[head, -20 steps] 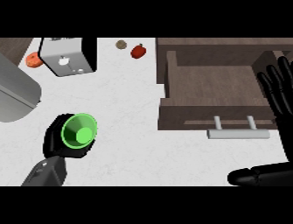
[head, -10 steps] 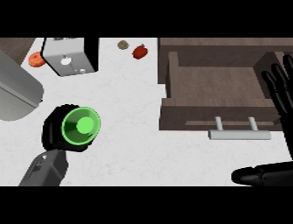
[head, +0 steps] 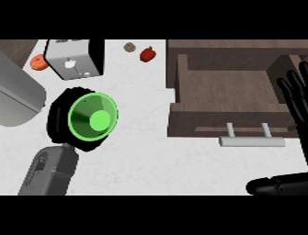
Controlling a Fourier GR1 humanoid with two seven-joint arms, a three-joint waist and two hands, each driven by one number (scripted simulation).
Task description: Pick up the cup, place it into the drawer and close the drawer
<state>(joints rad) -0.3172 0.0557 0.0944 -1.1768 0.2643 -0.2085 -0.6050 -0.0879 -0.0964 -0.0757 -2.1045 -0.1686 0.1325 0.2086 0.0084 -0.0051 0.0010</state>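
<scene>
A green cup (head: 92, 118) is held above the white counter at the left, its open mouth facing up at me. My left hand (head: 62, 120) is curled round it, black fingers wrapping its sides. To the right the brown wooden drawer (head: 183, 120) stands open, with a pale bar handle (head: 251, 141) on its front. My right hand (head: 307, 106) rests open at the drawer's right side, fingers straight and pointing up. The cup is well left of the drawer, apart from it.
A metal toaster (head: 73, 58) stands at the back left with an orange fruit (head: 39, 62) beside it. A red fruit (head: 147, 54) and a small brown item (head: 130, 46) lie at the back. A large grey curved object (head: 3, 94) fills the left edge.
My left hand has lifted the green cup up and to the right, toward the drawer. The right hand has stayed almost still.
</scene>
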